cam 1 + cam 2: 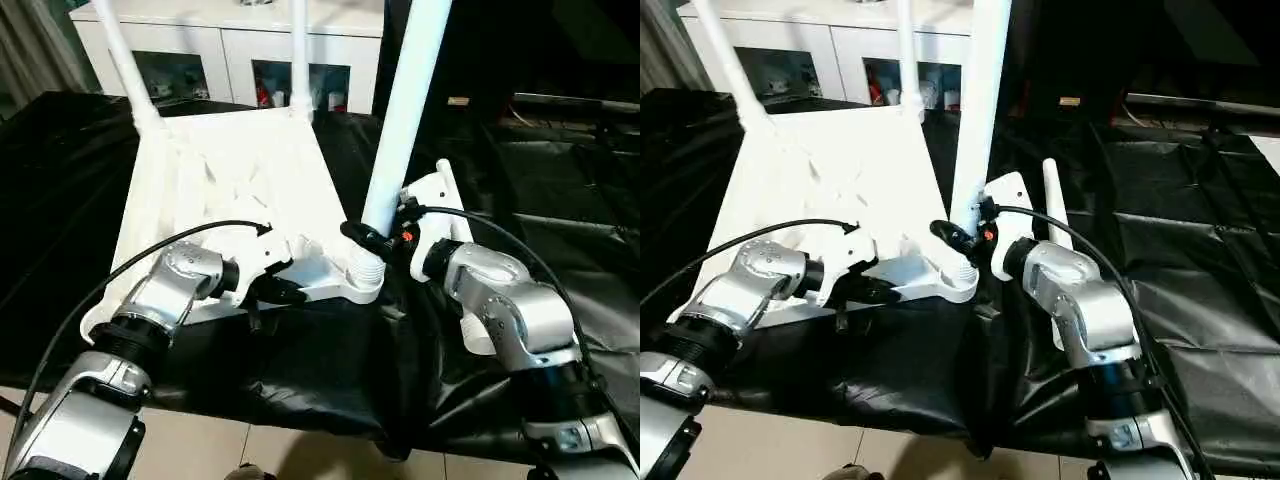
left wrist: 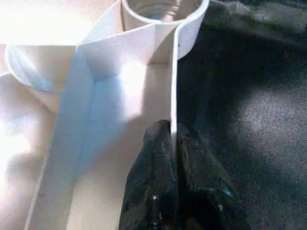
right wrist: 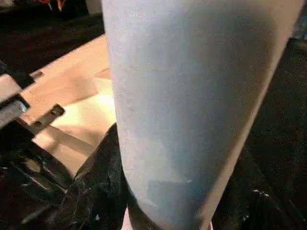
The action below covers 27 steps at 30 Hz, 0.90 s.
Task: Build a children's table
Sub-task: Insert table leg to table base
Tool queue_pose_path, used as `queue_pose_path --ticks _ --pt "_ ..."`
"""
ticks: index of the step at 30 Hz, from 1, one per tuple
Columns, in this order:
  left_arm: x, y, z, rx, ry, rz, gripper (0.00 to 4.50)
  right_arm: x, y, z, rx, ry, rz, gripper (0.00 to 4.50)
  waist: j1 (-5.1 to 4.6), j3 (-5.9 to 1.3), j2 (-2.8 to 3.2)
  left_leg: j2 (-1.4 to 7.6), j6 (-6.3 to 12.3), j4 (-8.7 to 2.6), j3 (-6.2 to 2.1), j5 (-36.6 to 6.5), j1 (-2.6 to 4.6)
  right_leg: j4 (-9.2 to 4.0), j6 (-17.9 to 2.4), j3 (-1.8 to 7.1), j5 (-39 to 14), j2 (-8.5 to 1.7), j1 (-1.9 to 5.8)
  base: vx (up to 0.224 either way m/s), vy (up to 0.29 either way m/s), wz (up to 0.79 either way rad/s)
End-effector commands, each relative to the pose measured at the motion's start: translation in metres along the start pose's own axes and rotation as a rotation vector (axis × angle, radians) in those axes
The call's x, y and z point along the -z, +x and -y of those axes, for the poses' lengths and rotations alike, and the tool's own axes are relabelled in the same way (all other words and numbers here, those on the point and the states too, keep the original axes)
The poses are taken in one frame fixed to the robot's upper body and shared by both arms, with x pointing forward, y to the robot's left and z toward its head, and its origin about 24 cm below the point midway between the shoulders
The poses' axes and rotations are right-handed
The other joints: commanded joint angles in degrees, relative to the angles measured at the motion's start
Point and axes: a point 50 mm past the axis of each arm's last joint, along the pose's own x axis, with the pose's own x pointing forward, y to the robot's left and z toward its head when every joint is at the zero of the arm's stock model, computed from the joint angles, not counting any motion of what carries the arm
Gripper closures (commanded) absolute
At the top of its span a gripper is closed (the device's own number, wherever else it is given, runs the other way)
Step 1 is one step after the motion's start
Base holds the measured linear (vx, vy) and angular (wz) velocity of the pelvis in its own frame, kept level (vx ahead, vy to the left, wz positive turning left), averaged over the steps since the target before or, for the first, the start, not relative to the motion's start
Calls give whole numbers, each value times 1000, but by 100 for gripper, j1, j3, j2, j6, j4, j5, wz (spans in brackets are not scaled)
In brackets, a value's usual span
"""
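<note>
The tabletop (image 1: 230,190) lies underside-up on the black-draped surface (image 1: 560,200). Left tool (image 2: 172,139) pinches its thin rim; right tool (image 1: 372,238) clasps the leg (image 1: 405,110) near the socket. Judged light, rigid, slippery plastic.

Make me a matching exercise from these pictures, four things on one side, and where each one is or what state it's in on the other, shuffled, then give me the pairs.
Things
1. left pincer
2. right pincer
3. tabletop
4. cabinet

States or places
A. upside down on the black cloth, ribbed underside up
B. behind the work, white with glass doors
C. shut on the tabletop's thin near rim
D. around the upright leg just above the near corner socket

Pairs: 1-C, 2-D, 3-A, 4-B
</note>
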Motion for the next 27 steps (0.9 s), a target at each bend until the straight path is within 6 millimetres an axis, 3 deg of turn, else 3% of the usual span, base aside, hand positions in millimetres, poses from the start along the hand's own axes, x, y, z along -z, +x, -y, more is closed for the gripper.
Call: queue_pose_path --ticks 1,18,23,24,25,27 --pt "-3 -2 -1 -19 1 22 450 -3 3 0 -9 -8 2 264 15 -460 5 247 -39 -362 -87 -663 81 -406 -1377 274 258 -480 302 0 0 0" --pt "0 -6 2 -37 -2 71 450 18 14 7 3 64 -36 264 -28 -450 -10 253 5 -363 -80 -697 76 -414 -1411 272 142 -484 291 0 0 0" --pt "1 -8 2 -48 -10 80 450 28 11 11 10 171 0 264 -50 -455 25 254 12 -365 -88 -759 73 -415 -1451 270 157 -484 299 0 0 0" --pt "1 -9 2 -51 -13 85 450 31 10 12 12 198 8 264 -43 -459 62 255 5 -365 -97 -749 73 -405 -1460 266 193 -488 300 0 0 0" --pt "1 -10 2 -55 -15 89 450 34 8 13 17 219 15 264 -51 -459 41 258 20 -365 -91 -757 78 -410 -1475 267 263 -483 296 0 0 0" --pt "0 -11 1 -63 -16 95 450 39 6 14 26 231 21 264 -49 -461 63 257 26 -364 -90 -765 76 -412 -1486 264 319 -481 295 0 0 0"
